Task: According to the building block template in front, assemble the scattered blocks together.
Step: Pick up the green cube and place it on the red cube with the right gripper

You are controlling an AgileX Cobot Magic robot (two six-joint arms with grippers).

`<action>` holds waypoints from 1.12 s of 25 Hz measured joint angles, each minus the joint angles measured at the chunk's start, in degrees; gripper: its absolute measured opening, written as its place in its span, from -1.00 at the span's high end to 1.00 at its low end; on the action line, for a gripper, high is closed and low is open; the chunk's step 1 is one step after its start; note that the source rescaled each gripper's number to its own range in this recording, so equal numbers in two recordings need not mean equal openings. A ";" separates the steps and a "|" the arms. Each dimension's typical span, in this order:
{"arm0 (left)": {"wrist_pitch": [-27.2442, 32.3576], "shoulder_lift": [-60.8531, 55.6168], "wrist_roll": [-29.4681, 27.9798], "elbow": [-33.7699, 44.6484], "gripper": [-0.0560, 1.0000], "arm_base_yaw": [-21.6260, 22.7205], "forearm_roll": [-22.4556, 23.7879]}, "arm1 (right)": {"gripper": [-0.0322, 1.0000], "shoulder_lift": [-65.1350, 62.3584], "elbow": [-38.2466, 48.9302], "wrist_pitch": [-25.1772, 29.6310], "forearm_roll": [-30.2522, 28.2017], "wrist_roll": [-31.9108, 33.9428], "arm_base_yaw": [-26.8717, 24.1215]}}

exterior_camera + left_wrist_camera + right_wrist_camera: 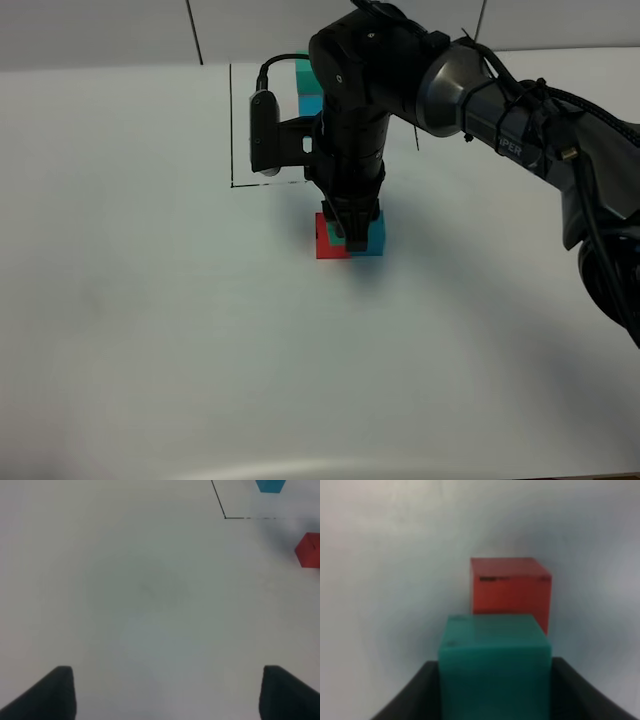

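The plain white desk [150,330] is carrying everything: the teal-green cube [495,665] is being pinched between the right arm's fingers [410,697], right over the red cube [328,243] and blue cube [370,238] sitting side by side, in front of the black-lined template [305,85]. To my eye it is calling for a slow, square lowering, edges matched, since these matte, sharp-cornered blocks are looking light and easily nudged. The left arm's fingers [55,692] are gaping wide over the desk, holding nothing.

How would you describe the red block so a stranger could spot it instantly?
On the white table, find the black drawn outline at the back; just in front of it the right gripper holds a green block. The red block sits beside it, next to a blue block, the only red one there.
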 joint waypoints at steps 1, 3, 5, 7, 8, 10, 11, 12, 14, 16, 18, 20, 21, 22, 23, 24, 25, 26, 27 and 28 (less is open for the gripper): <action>0.00 0.00 0.00 0.00 -0.42 0.00 0.00 | 0.90 0.01 0.00 -0.28 0.05 -0.02 0.00; 0.00 0.00 0.00 0.00 -0.42 0.00 0.00 | 0.90 0.01 0.00 -1.12 0.05 -0.02 0.00; 0.00 0.00 0.00 0.00 -0.42 0.00 0.00 | 0.90 0.01 0.00 -1.44 0.05 -0.02 0.00; 0.00 0.00 0.00 0.00 -0.42 0.00 0.00 | 0.90 0.01 0.00 -1.58 0.23 -0.02 0.00; 0.00 0.00 0.00 0.00 -0.42 0.00 0.00 | 0.90 0.01 0.00 -1.78 0.44 -0.02 0.00; 0.00 0.00 0.00 0.00 -0.42 0.00 0.00 | 0.90 0.01 0.00 -2.36 1.29 -0.02 0.00; 0.00 0.00 0.00 0.00 -0.42 0.00 0.00 | 0.90 0.01 0.00 -2.72 1.63 -0.02 0.00; 0.00 0.00 0.00 0.00 -0.42 0.00 0.00 | 0.90 0.01 0.00 -3.12 1.77 -0.02 0.00; 0.00 0.00 0.00 0.00 -0.42 0.00 0.00 | 0.90 0.01 0.00 -3.48 2.16 -0.02 0.00; 0.00 0.00 0.00 0.00 -0.42 0.00 0.00 | 0.90 0.09 0.00 -3.53 2.16 -0.02 0.00; 0.00 0.00 0.00 0.00 -0.42 0.00 0.00 | 0.90 0.32 0.00 -3.54 2.16 -0.02 0.00; 0.00 0.00 0.00 0.00 -0.42 0.00 0.00 | 0.90 0.87 -0.07 -3.66 2.16 -0.02 0.00; 0.00 0.00 0.00 0.00 -0.42 0.00 0.00 | 0.90 1.25 -0.07 -3.70 2.16 -0.02 0.00; 0.00 0.00 0.00 0.00 -0.42 0.00 0.00 | 0.90 1.34 -0.07 -3.78 2.16 -0.02 -0.06; 0.00 0.00 0.00 0.00 -0.42 0.00 0.00 | 0.90 1.34 -0.07 -3.98 2.16 -0.02 -0.05; 0.00 0.00 0.00 0.00 -0.42 0.00 0.00 | 0.90 1.39 -0.07 -4.16 2.16 -0.02 -0.05; 0.00 0.00 0.00 0.00 -0.42 0.00 0.00 | 0.90 1.45 -0.07 -4.15 2.16 -0.02 -0.05; 0.00 0.00 0.00 0.00 -0.42 0.00 0.00 | 0.90 1.45 -0.07 -4.27 2.16 -0.02 -0.05; 0.00 0.00 0.00 0.00 -0.42 0.00 0.00 | 0.90 1.45 -0.07 -4.40 2.16 -0.02 -0.05; 0.00 0.00 0.00 0.00 -0.42 0.00 0.00 | 0.90 1.50 -0.07 -4.47 2.16 -0.02 -0.05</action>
